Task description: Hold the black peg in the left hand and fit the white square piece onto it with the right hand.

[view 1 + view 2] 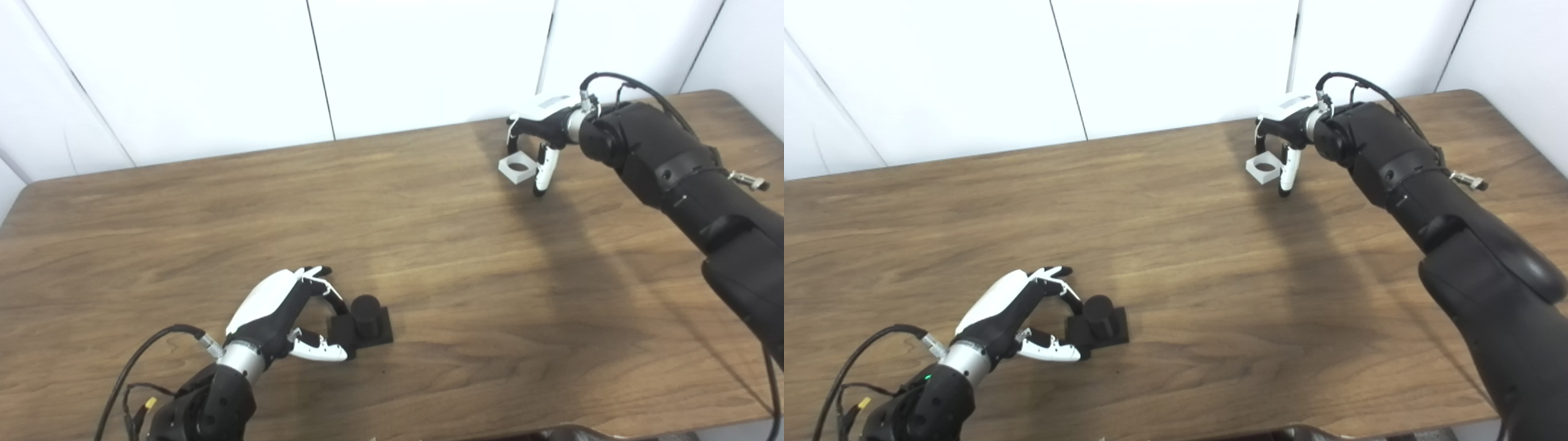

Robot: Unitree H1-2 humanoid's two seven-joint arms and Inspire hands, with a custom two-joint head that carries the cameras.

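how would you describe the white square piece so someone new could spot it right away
Start at the wooden table and look toward its far right, near the white wall. There the right hand reaches down from the black arm, and the white square piece sits at its fingers. It is the only pale block with a round hole through it; the black peg is dark and near the left hand.

Right hand (539,138): its fingers touch the white square piece (517,168).
Left hand (278,315): its grip on the black peg (361,323) is partly hidden from you.
Bench (429,245): cut off at the edges.
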